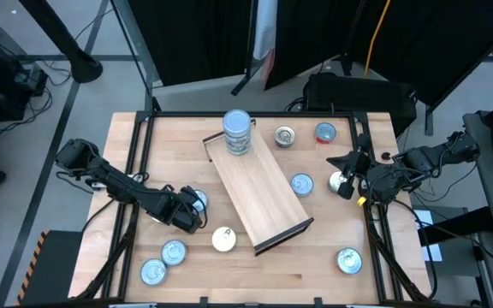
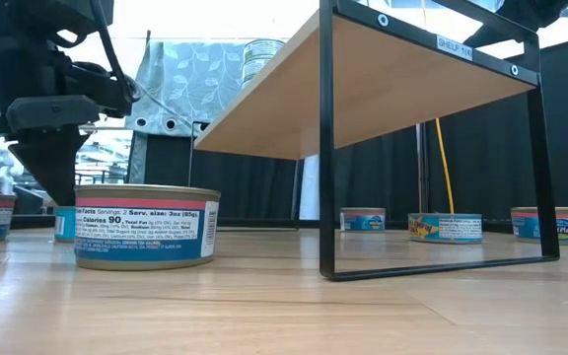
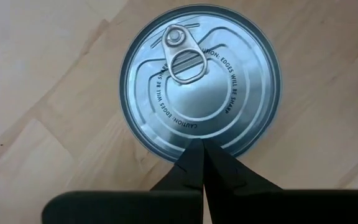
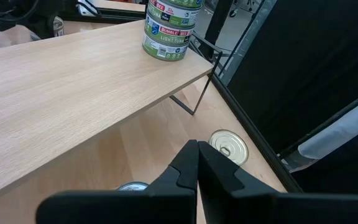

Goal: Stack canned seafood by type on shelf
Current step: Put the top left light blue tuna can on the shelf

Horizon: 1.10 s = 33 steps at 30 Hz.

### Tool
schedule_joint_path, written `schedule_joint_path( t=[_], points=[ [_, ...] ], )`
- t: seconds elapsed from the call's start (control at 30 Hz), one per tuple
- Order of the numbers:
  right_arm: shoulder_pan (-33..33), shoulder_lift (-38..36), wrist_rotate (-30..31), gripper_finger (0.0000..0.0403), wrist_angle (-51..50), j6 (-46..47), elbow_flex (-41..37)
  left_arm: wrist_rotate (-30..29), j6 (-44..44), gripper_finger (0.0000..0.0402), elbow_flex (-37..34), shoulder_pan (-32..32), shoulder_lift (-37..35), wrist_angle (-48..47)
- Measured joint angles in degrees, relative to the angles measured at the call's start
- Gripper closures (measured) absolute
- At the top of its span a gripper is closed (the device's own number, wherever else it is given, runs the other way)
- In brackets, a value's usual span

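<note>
One tin (image 3: 201, 81) matters most here: it lies flat on the counter (image 1: 264, 274) directly beneath the left gripper (image 3: 202, 158), whose fingers are pressed together with nothing between them, their joined tip over the near edge of the lid. In the high view this tin (image 1: 195, 200) sits on the left half of the counter, just beside the left gripper (image 1: 187, 218) and left of the shelf (image 1: 259, 192). The left arm is clearly the nearer one; being round, the tin offers no preferred grasp direction, so the fingers would only need to spread past the rim and drop straight down, in my judgement.

Its top is plain silver with a pull tab and a printed ring of caution lettering; the low view shows a blue and white label around the side of what is probably the same tin (image 2: 146, 229).

Up on the shelf, a stack of tins (image 1: 237, 133) stands at its far end. Other tins lie loose on the counter: two blue-topped ones near the front left corner (image 1: 163, 261), a cream one (image 1: 223, 239) just left of the shelf's front end, and several to the right (image 1: 301, 183), including one at the front right (image 1: 349, 259).

Over at the right edge of the counter, the right gripper (image 4: 197, 165) waits, also closed and empty, a little to the right of the shelf.
</note>
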Motion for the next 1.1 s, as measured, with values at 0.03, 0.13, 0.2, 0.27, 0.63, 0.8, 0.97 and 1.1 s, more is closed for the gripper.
schedule_joint_path(
  t=[0.03, 0.13, 0.2, 0.27, 0.63, 0.8, 0.97, 1.1],
  points=[
    [-0.02, 0.00, 0.00, 0.0403, 0.00, 0.02, 0.00, 0.11, 0.00, 0.0402, 0.31, 0.00, 0.06, -0.11],
    [-0.02, -0.01, 0.00, 0.0403, 0.00, 0.01, 0.00, 0.64, 0.00, 0.0402, 2.13, -0.02, 0.05, -0.70],
    [-0.02, 0.00, 0.00, 0.0403, 0.00, 0.02, 0.00, 0.82, 0.02, 0.0402, 2.98, -0.02, 0.05, -1.12],
    [-0.01, 0.00, 0.00, 0.0403, 0.00, 0.02, 0.00, 1.21, 0.03, 0.0402, 3.12, -0.02, 0.05, -1.27],
    [-0.01, -0.01, 0.00, 0.0403, -0.02, -0.13, 0.00, 1.74, -3.05, 0.0402, 0.00, -1.72, -0.21, -0.72],
    [0.00, 0.00, 0.00, 0.0403, -0.04, -0.09, 0.00, 1.49, -4.48, 0.0402, -0.09, -2.63, -0.17, -0.31],
    [-0.01, 0.00, 0.00, 0.0403, -0.04, -0.08, 0.00, 3.27, -6.42, 0.0402, -0.50, -4.22, 0.28, -0.50],
    [0.00, 0.00, 0.00, 0.0403, -0.04, -0.04, 0.00, 2.63, -8.77, 0.0402, -0.37, -5.46, 0.09, -0.09]
  ],
)
